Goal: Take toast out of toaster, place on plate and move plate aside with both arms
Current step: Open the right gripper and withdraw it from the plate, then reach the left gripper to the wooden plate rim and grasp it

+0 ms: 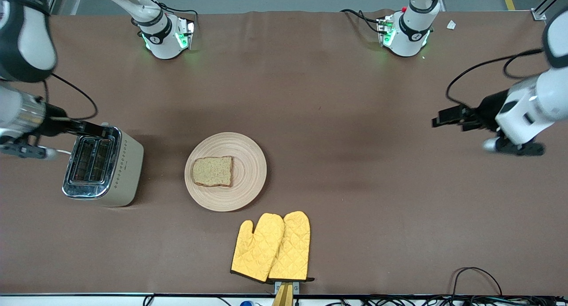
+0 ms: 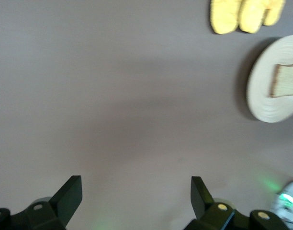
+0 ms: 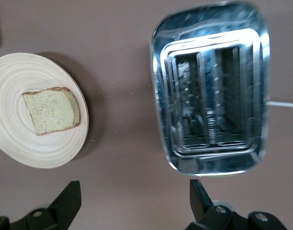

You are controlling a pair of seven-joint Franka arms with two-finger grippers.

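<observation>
The right gripper (image 3: 132, 201) has its fingers spread wide and holds nothing; it hangs over the table just beside the toaster (image 1: 104, 166), at the right arm's end of the table. The left gripper (image 2: 136, 199) also has its fingers spread and empty, and it hangs over bare table at the left arm's end, well apart from everything. The landmark here is the plate (image 1: 253, 162), which lies near the middle of the table. The toast (image 1: 212, 171) lies flat on this plate, a little toward the toaster's side of it, so the first part of the task seems already done. Both slots of the toaster are empty in the right wrist view, and the toaster stands beside the plate toward the right arm's end, not touching it. The yellow oven mitts (image 1: 273, 247) lie nearer to the front camera than the plate, close to its rim but apart from it. What remains, as it seems, is to move the plate aside with both arms. For this move the important relation is that the plate lies between the two grippers: the right gripper is clearly the nearer one, with only the toaster between, while the left gripper must cross a long stretch of open table. The plate is round, so it has no long axis, and each arm can probably take the rim on its own side.
</observation>
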